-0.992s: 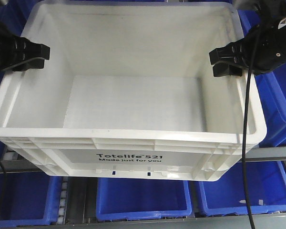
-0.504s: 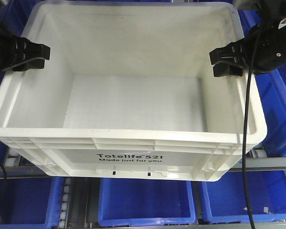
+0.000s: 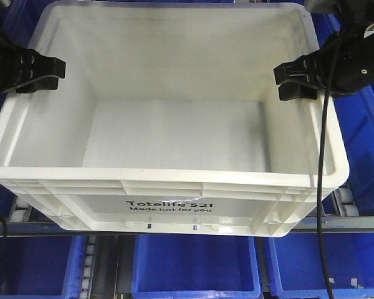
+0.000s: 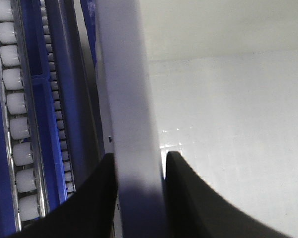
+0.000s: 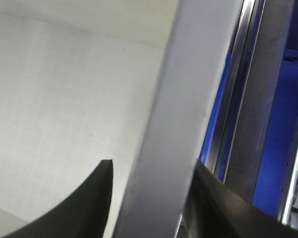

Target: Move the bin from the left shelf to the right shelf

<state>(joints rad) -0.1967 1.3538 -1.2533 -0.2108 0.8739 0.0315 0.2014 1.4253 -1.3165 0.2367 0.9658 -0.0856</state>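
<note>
The bin (image 3: pixel 174 128), a large white tote printed "Totelife 521", fills the front view and is empty. My left gripper (image 3: pixel 52 70) clamps its left rim, one finger inside the wall and one outside. My right gripper (image 3: pixel 294 81) clamps the right rim the same way. The left wrist view has the white rim (image 4: pixel 124 74) running up between the two black fingers (image 4: pixel 92 203), with the left gripper (image 4: pixel 139 159) shut on it. From the right wrist, the rim (image 5: pixel 198 59) passes between the jaws of the right gripper (image 5: pixel 154 167).
Blue plastic bins (image 3: pixel 193 274) sit on the lower shelf level under the tote, and more (image 3: pixel 368 143) stand to its right. A grey shelf rail (image 3: pixel 355 224) crosses behind the tote's bottom. White conveyor rollers (image 4: pixel 12 99) run beside its left wall.
The tote and both grippers hold the same place in the view. The shelf rail and the blue bins behind have slid downward and slightly right.
</note>
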